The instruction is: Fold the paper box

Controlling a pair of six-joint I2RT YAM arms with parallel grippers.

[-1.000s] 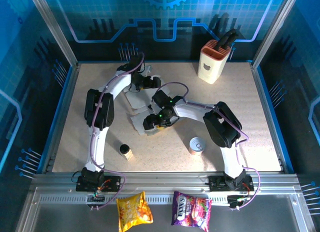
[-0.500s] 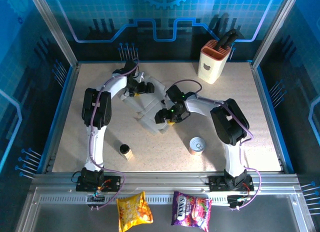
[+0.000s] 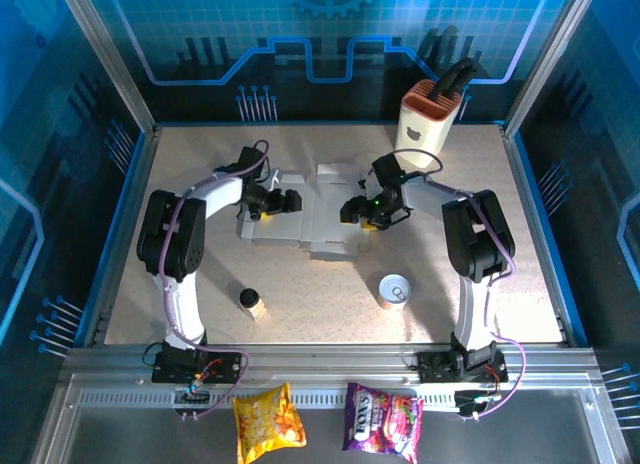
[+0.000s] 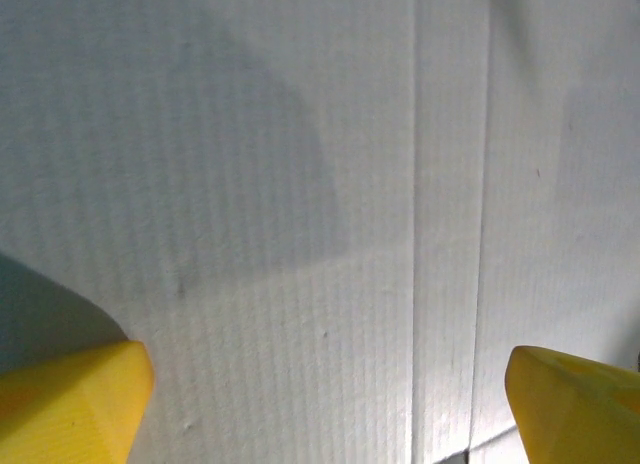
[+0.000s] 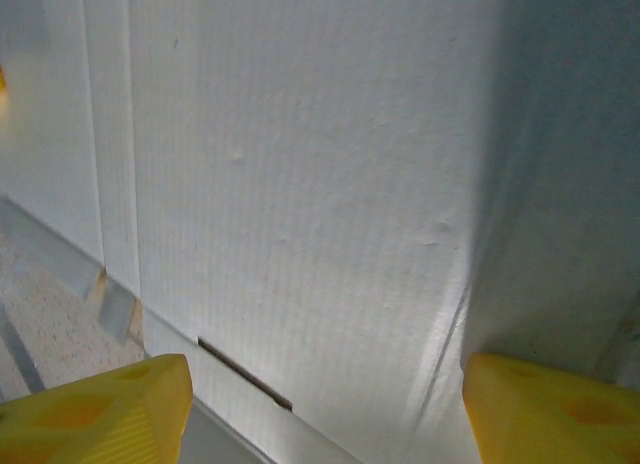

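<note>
— So, what is lying closest to the near edge?
— Two snack bags are lying on the metal ledge (image 3: pixel 120 424) in front of the table: a yellow bag (image 3: pixel 268 424) and a purple bag (image 3: pixel 383 421). Just past them, on the table (image 3: pixel 320 309), a small black-capped bottle (image 3: pixel 250 301) is standing on the left. A tin can (image 3: pixel 396 291) is standing on the right, well apart from it.
— And where is the paper box sitting?
— The paper box (image 3: pixel 318 212) is lying opened out flat in the middle of the table, grey-white side up, with its flaps spreading outward.
— How are the grippers standing?
— The left gripper (image 3: pixel 292 199) is hovering over the box's left part, its yellow fingertips (image 4: pixel 70 399) spreading wide with bare cardboard showing between them. The right gripper (image 3: pixel 352 210) is doing likewise over the right part, fingertips (image 5: pixel 100 409) standing wide apart and gripping nothing. Whether either one is touching the cardboard, I cannot tell.
— Anything farther back?
— A cream knife block (image 3: pixel 428 124) with an orange top is standing near the far right corner.
</note>
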